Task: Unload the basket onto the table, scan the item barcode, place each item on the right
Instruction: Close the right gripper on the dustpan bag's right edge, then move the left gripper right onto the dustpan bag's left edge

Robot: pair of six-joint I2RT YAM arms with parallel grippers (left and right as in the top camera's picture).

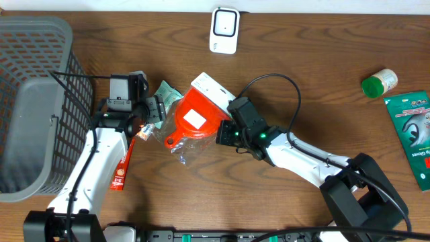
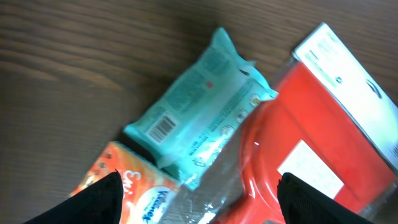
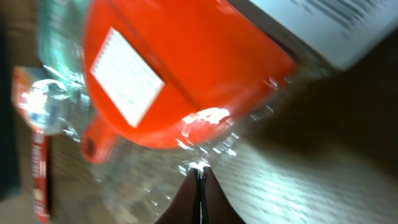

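The right arm lies low across the table [image 1: 302,81], right gripper [image 1: 225,132] pinched tight at the wrap edge of the red packaged item [image 1: 195,119] mid-table — the left arm reaches forward, left gripper [image 1: 156,111] spread wide above a teal packet [image 2: 193,118].

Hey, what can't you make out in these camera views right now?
- White label on the red scoop: blurred in the right wrist view, tiny overhead.
- Teal packet: overhead, the left gripper covers most of it.
- Green package: cut off by the overhead frame's right edge.
- Barcode digits: too small, left wrist view.
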